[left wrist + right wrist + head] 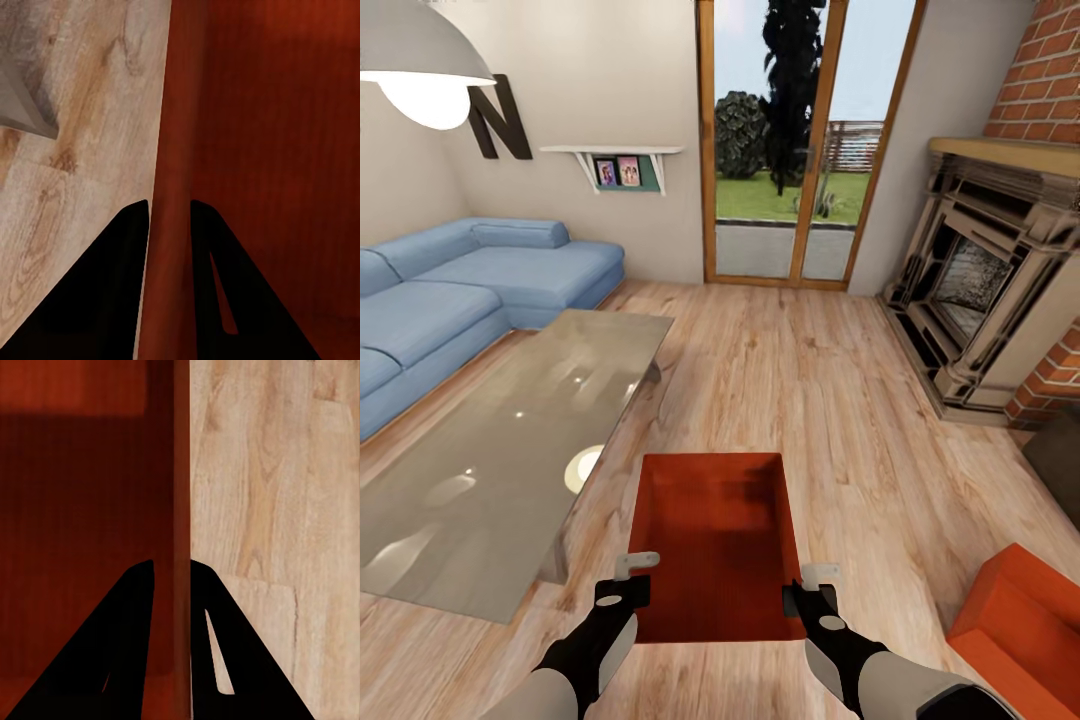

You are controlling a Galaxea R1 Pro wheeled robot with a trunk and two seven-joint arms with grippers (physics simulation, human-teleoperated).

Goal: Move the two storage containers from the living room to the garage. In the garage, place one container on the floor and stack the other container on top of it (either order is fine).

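I am in the living room. One orange-red storage container [715, 530] is held open-topped above the light wood floor just in front of me. My left gripper [628, 582] straddles its left wall, and the left wrist view shows this gripper [169, 206] with a finger on each side of the container [277, 150] wall. My right gripper [812, 590] clamps the right wall in the same way; the right wrist view shows that gripper [172, 564] shut on the container [75, 510] rim. The second storage container [1025, 625] sits tilted at the lower right, apart from both grippers.
A glass coffee table [510, 450] stands close on the left, its corner near the held container. Behind it is the blue sofa [450, 300]. The stone fireplace [980, 290] is to the right, the wood-framed glass doors [790, 150] straight ahead. A dark object [1060, 460] sits at the right edge.
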